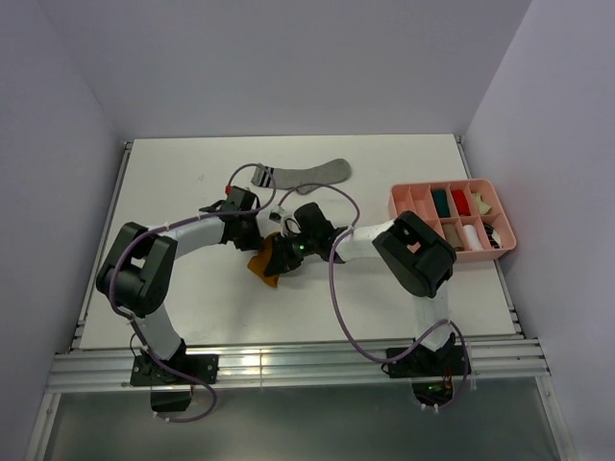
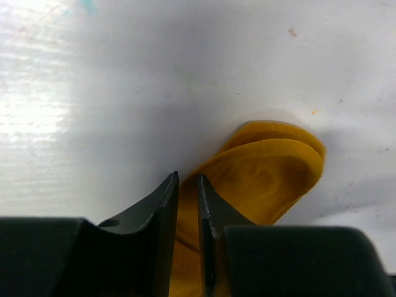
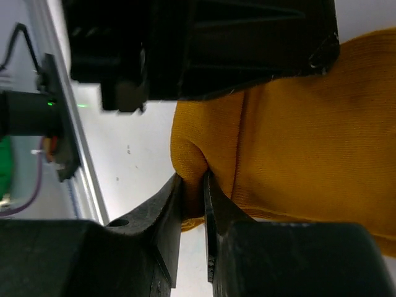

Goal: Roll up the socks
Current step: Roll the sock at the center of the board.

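A mustard-orange sock (image 1: 263,268) lies bunched at the table's middle, and both grippers meet over it. My left gripper (image 2: 187,176) is slightly open over the mustard sock (image 2: 266,170), with yellow fabric showing through the narrow gap between its fingers. My right gripper (image 3: 193,179) pinches a fold at the sock's (image 3: 297,148) edge. In the top view the left gripper (image 1: 258,242) comes in from the left and the right gripper (image 1: 284,252) from the right. A grey sock (image 1: 306,174) with dark cuff stripes lies flat farther back.
A pink compartment tray (image 1: 399,213) with small rolled bundles stands at the right edge of the table. The left gripper's black body (image 3: 204,43) hangs close above the sock in the right wrist view. Cables loop over both arms.
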Action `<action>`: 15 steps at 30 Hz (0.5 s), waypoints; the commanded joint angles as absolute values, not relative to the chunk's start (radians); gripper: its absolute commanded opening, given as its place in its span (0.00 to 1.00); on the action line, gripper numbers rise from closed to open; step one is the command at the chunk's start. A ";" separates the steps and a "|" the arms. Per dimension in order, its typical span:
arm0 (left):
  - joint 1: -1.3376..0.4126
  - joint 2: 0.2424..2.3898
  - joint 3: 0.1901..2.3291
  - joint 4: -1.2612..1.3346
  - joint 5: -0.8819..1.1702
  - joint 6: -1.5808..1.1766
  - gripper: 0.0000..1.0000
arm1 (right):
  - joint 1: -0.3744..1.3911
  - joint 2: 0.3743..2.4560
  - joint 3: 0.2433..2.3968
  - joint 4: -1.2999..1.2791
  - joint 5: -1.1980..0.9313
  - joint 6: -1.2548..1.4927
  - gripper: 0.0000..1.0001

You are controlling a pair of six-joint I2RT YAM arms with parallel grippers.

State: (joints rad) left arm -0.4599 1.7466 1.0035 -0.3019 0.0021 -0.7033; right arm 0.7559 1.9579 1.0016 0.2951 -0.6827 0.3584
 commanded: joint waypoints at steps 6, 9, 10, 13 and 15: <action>-0.468 1.816 0.999 -0.227 0.061 -0.635 0.22 | 0.713 2.104 1.094 0.210 -0.779 0.446 0.00; -0.471 1.809 0.999 -0.219 0.038 -0.638 0.22 | 0.704 2.129 1.107 0.187 -0.769 0.465 0.00; -0.471 1.798 0.999 -0.222 0.020 -0.641 0.22 | 0.700 2.134 1.106 0.184 -0.764 0.471 0.00; -0.469 1.738 1.009 -0.244 -0.059 -0.664 0.27 | 0.683 2.149 1.092 0.195 -0.749 0.511 0.00; -0.466 1.680 1.015 -0.262 -0.103 -0.698 0.29 | 0.673 2.149 1.080 0.212 -0.736 0.535 0.00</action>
